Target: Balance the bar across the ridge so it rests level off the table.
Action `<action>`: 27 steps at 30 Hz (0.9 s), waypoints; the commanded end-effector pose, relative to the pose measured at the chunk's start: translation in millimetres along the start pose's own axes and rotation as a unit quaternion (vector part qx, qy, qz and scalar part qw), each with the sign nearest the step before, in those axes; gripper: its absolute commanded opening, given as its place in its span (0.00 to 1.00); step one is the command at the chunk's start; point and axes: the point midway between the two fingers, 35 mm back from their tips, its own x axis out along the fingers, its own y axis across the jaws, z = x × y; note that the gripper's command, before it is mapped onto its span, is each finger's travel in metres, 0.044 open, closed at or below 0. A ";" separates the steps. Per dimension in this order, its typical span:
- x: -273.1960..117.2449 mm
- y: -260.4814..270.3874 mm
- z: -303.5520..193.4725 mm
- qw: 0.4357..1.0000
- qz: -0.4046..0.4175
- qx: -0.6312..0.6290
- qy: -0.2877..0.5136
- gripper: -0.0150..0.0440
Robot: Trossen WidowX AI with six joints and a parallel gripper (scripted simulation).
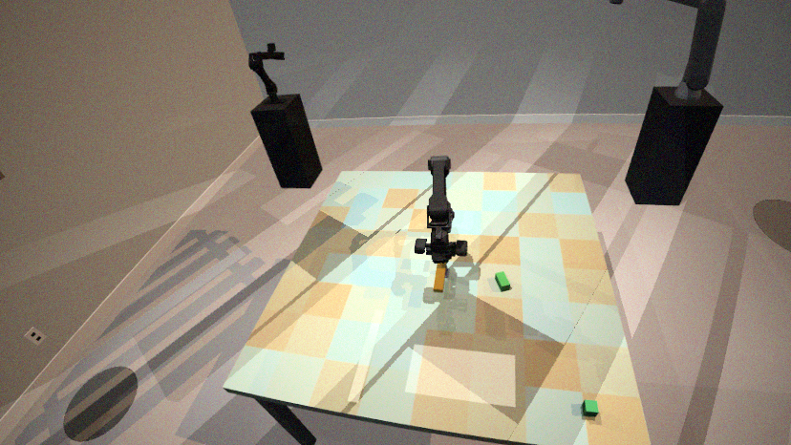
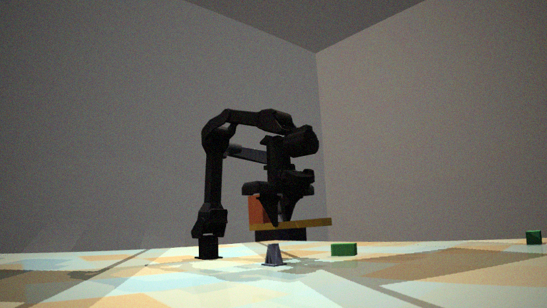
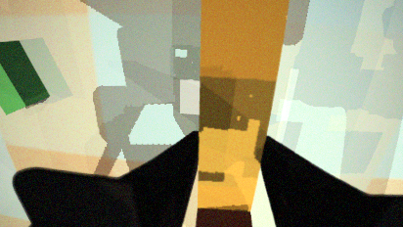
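My gripper (image 1: 439, 261) (image 2: 281, 222) (image 3: 230, 140) is shut on the orange-yellow bar (image 1: 439, 278) (image 2: 312, 222) (image 3: 242, 44). A red-orange block (image 2: 255, 209) stands on the bar's end on the robot's side, left of the fingers in the exterior view. The bar is in the air, well above the table. Its right end looks a little higher there; whether it truly tilts I cannot tell. The small grey-blue ridge (image 2: 273, 255) stands on the table, apart from the bar and below it near the fingers. The bar hides the ridge in the wrist view.
A green block (image 1: 502, 281) (image 2: 343, 250) (image 3: 23, 73) lies on the table beside the bar. A second green block (image 1: 590, 408) (image 2: 533, 236) is near the table's far corner from the arm. Two black pedestals (image 1: 288, 143) (image 1: 673, 149) with other arms stand beyond the table.
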 end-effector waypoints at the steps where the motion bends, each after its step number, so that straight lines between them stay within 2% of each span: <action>1: 5.8 0.1 -0.1 1.000 0.001 0.002 0.000 0.25; 14: 26.5 -1.4 -1.6 1.000 0.001 0.002 0.000 0.25; 27: 27.3 -1.7 -1.6 1.000 0.001 0.002 0.000 0.25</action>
